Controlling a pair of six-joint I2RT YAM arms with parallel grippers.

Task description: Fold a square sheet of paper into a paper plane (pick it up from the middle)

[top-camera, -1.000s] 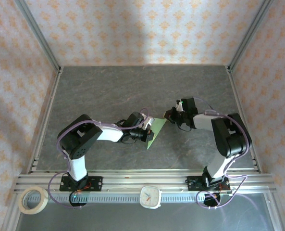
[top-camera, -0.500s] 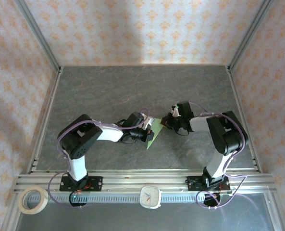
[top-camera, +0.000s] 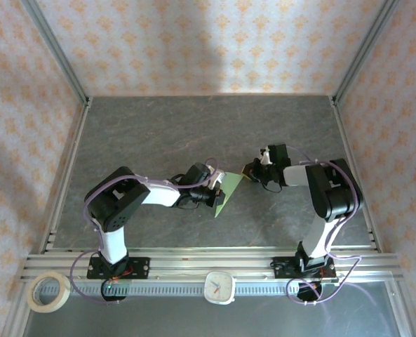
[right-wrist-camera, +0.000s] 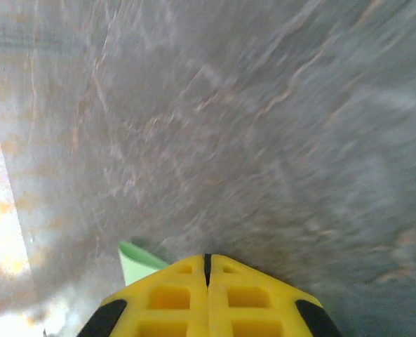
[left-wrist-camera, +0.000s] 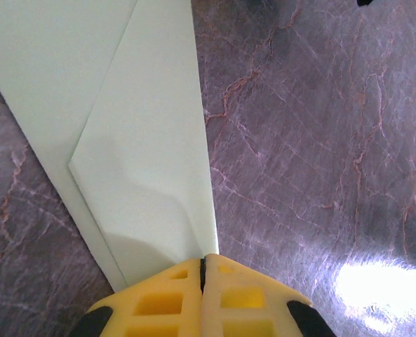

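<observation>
Paper plane [top-camera: 229, 195] flat mid-frame, long axis lower left to upper right. My left gripper [left-wrist-camera: 203, 261]: jaws together at its edge. Right gripper [right-wrist-camera: 208, 258]: together too.

Grey marbled tabletop [top-camera: 158, 133] w/ orange-patterned wallpaper walls [top-camera: 215, 42], alu frame rails [top-camera: 193, 261], bright glare patch [left-wrist-camera: 383, 288].

My overhead feed is bright, even and crisp, with a soft shadow on the orange-patterned back wall [top-camera: 208, 42]. On the left wrist feed, which is sharp, I see white glare on the dark grey marbled worktop [left-wrist-camera: 320, 140] and faint shadow on the pale green folded paper sheet [left-wrist-camera: 144, 175]. The right wrist feed is motion-blurred.
</observation>
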